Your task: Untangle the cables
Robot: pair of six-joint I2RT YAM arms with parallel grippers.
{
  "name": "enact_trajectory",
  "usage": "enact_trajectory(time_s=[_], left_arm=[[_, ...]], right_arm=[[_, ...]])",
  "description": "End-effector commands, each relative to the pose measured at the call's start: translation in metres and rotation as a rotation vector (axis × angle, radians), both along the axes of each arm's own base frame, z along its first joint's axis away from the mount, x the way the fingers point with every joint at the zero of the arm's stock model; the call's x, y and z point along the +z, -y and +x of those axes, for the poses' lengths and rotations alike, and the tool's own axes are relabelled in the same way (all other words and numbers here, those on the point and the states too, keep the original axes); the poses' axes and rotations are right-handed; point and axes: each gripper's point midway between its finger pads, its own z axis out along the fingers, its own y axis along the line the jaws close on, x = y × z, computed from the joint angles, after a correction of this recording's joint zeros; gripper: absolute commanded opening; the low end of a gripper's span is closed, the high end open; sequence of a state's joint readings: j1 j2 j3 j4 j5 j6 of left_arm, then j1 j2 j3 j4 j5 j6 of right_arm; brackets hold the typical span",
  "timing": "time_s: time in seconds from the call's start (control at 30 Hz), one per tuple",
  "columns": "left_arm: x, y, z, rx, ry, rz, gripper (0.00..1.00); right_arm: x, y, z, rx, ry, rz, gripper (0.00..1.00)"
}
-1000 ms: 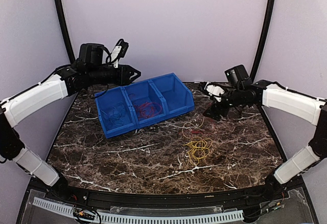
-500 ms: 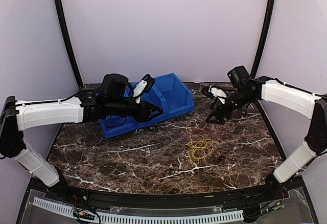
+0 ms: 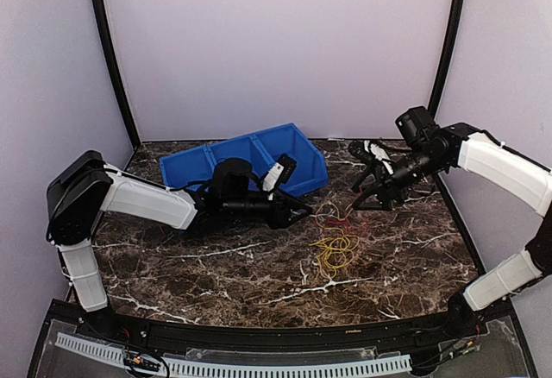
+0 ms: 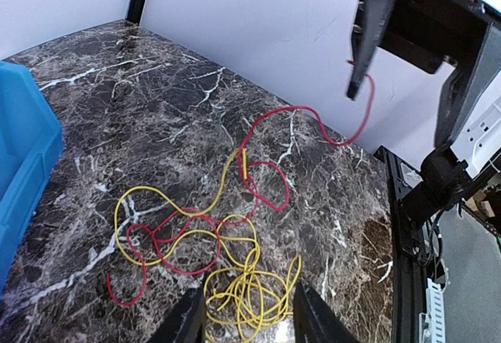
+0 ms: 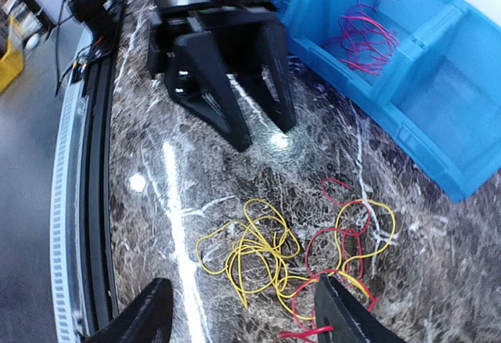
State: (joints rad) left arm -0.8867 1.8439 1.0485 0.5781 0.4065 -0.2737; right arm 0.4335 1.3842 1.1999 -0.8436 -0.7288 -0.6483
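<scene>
**Top view:** Sorting is mid-way. The cables point(image 3: 335, 244) lie in a loose yellow-and-red heap on the dark worktop point(image 3: 216, 266), right of centre and in front of the blue bin point(image 3: 259, 149). The left gripper point(image 3: 302, 214) reaches low across the marble, just beside the heap. The right gripper point(image 3: 358, 204) hangs above the heap's far side.

**Left wrist:** The left gripper's jaws stand moderately apart and empty. The yellow cable point(image 4: 250, 280) sits directly ahead. The red cable point(image 4: 301, 109) weaves through the yellow, then climbs off the surface to one finger of the right gripper (pinched or merely hooked, it cannot be told).

**Right wrist:** The right gripper's jaws show well apart, with a red strand low between them. Other strands point(image 5: 368, 37) already lie in one bin compartment.

The next move likely calls for pinning the yellow while the red is drawn up and clear. There is open marble toward the front rail point(image 5: 94, 163). The bin wall, and the two grippers facing each other, crowd the far side.
</scene>
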Motion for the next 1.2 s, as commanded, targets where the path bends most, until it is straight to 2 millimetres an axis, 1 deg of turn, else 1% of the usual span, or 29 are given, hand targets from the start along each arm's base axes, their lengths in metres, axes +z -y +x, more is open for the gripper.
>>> enact_trajectory(time_s=[0.0, 0.03, 0.07, 0.1, 0.13, 0.17, 0.2, 0.27, 0.33, 0.37, 0.47, 0.5, 0.53, 0.57, 0.6, 0.63, 0.67, 0.7, 0.73, 0.77, 0.8, 0.83, 0.87, 0.9, 0.97, 1.03, 1.1, 1.13, 1.17], left_arm=[[0.044, 0.03, 0.0, -0.071, 0.045, -0.217, 0.4], [0.051, 0.036, 0.001, -0.08, 0.056, -0.242, 0.4], [0.045, 0.041, 0.001, -0.085, 0.046, -0.241, 0.4], [0.05, 0.047, 0.001, -0.091, 0.053, -0.256, 0.4], [0.045, 0.05, 0.002, -0.093, 0.05, -0.257, 0.4], [0.049, 0.053, 0.001, -0.097, 0.051, -0.271, 0.4], [0.047, 0.056, 0.002, -0.101, 0.053, -0.28, 0.4], [0.048, 0.059, 0.001, -0.106, 0.056, -0.3, 0.4], [0.051, 0.064, 0.001, -0.117, 0.062, -0.323, 0.4], [0.048, 0.066, 0.0, -0.12, 0.056, -0.323, 0.41], [0.052, 0.074, 0.005, -0.104, 0.073, -0.345, 0.42], [0.046, 0.078, 0.005, -0.104, 0.072, -0.343, 0.42], [0.053, 0.082, 0.008, -0.098, 0.087, -0.364, 0.42], [0.043, 0.087, 0.009, -0.099, 0.076, -0.357, 0.43], [0.051, 0.093, 0.011, -0.104, 0.089, -0.38, 0.43], [0.038, 0.099, 0.011, -0.109, 0.071, -0.369, 0.43], [0.045, 0.106, 0.014, -0.114, 0.081, -0.387, 0.42], [0.031, 0.112, 0.015, -0.115, 0.065, -0.373, 0.41], [0.036, 0.119, 0.018, -0.117, 0.072, -0.388, 0.4], [0.021, 0.124, 0.019, -0.119, 0.05, -0.375, 0.38], [0.025, 0.13, 0.021, -0.123, 0.052, -0.389, 0.36], [0.011, 0.134, 0.023, -0.123, 0.027, -0.375, 0.31], [0.012, 0.137, 0.025, -0.125, 0.022, -0.379, 0.29], [0.001, 0.139, 0.024, -0.132, 0.001, -0.37, 0.27], [-0.004, 0.139, 0.021, -0.148, -0.014, -0.37, 0.25], [-0.017, 0.132, 0.016, -0.149, -0.037, -0.35, 0.25], [-0.024, 0.126, 0.012, -0.145, -0.048, -0.335, 0.25], [-0.022, 0.124, 0.01, -0.144, -0.049, -0.334, 0.25], [-0.031, 0.12, 0.008, -0.138, -0.062, -0.316, 0.25]], right_arm=[[0.023, -0.006, -0.011, 0.038, 0.003, 0.059, 0.51], [0.024, -0.006, -0.011, 0.037, 0.002, 0.06, 0.45], [0.025, -0.006, -0.011, 0.035, 0.005, 0.062, 0.34], [0.026, -0.007, -0.009, 0.032, 0.007, 0.062, 0.25], [0.027, -0.007, -0.008, 0.029, 0.009, 0.062, 0.17], [0.027, -0.007, -0.007, 0.028, 0.009, 0.062, 0.1], [0.029, -0.008, -0.006, 0.027, 0.012, 0.064, 0.06], [0.029, -0.009, -0.005, 0.028, 0.013, 0.068, 0.01], [0.032, -0.011, -0.003, 0.031, 0.012, 0.076, 0.0], [0.035, -0.013, -0.002, 0.034, 0.014, 0.081, 0.0], [0.048, -0.018, -0.002, 0.058, 0.017, 0.11, 0.0], [0.052, -0.019, -0.002, 0.069, 0.017, 0.119, 0.0], [0.057, -0.02, -0.003, 0.078, 0.022, 0.127, 0.0], [0.063, -0.021, -0.002, 0.084, 0.029, 0.135, 0.0], [0.068, -0.022, -0.002, 0.09, 0.038, 0.145, 0.0], [0.073, -0.024, -0.001, 0.095, 0.05, 0.153, 0.0], [0.078, -0.025, -0.001, 0.1, 0.061, 0.163, 0.0], [0.084, -0.026, 0.0, 0.106, 0.074, 0.174, 0.0], [0.09, -0.027, -0.001, 0.114, 0.077, 0.185, 0.0], [0.096, -0.028, 0.0, 0.122, 0.086, 0.196, 0.0], [0.103, -0.029, 0.0, 0.129, 0.098, 0.202, 0.0], [0.11, -0.029, 0.0, 0.135, 0.111, 0.207, 0.0], [0.118, -0.03, 0.001, 0.138, 0.131, 0.212, 0.0], [0.126, -0.029, 0.003, 0.138, 0.157, 0.215, 0.0], [0.147, -0.028, 0.007, 0.126, 0.227, 0.228, 0.0], [0.17, -0.024, 0.012, 0.103, 0.303, 0.256, 0.0], [0.192, -0.021, 0.017, 0.071, 0.381, 0.286, 0.0], [0.203, -0.02, 0.018, 0.057, 0.422, 0.301, 0.0], [0.214, -0.019, 0.02, 0.041, 0.457, 0.314, 0.0]])
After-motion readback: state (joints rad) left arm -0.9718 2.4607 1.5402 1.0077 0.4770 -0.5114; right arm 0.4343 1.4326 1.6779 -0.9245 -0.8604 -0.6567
